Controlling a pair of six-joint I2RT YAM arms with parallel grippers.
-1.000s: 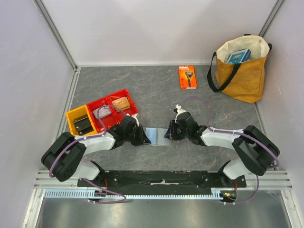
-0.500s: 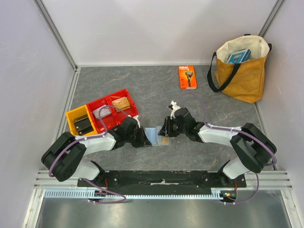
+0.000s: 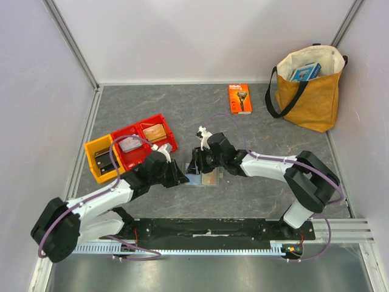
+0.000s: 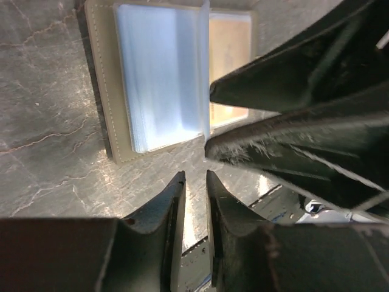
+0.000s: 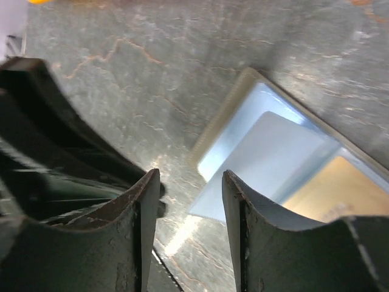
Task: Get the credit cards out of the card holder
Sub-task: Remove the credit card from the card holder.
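I'm looking down on a grey, marble-veined tabletop (image 3: 182, 109) boxed in by plain white walls with aluminium rails at the corners. At about 9 o'clock stand a yellow bin (image 3: 91, 153) and two red bins (image 3: 173, 139), each with something flat in it that I can't identify. An orange razor package (image 3: 239, 98) lies at 12 to 1 o'clock. At 2 o'clock a mustard tote bag (image 3: 310, 97) stands against the wall with a blue box showing in its mouth. The card holder (image 3: 196, 180) lies open and flat just toward 6 o'clock from the middle of the tabletop, pale blue inside facing up. Its long axis runs 9 to 3 o'clock across my overhead view. On its 3 o'clock half I can see a tan-orange card (image 3: 210, 179), and a pale translucent sleeve covers the 9 o'clock half. I can't tell whether that sleeve is lifted. The left gripper (image 3: 181, 179) sits at the holder's 9 o'clock edge. On its wrist camera the fingers (image 4: 173, 204) stand only a sliver apart, with bare tabletop in the gap. The right gripper (image 3: 193, 167) hangs over the holder's 11 o'clock corner with its fingers (image 5: 234, 201) clearly spread and nothing between them.
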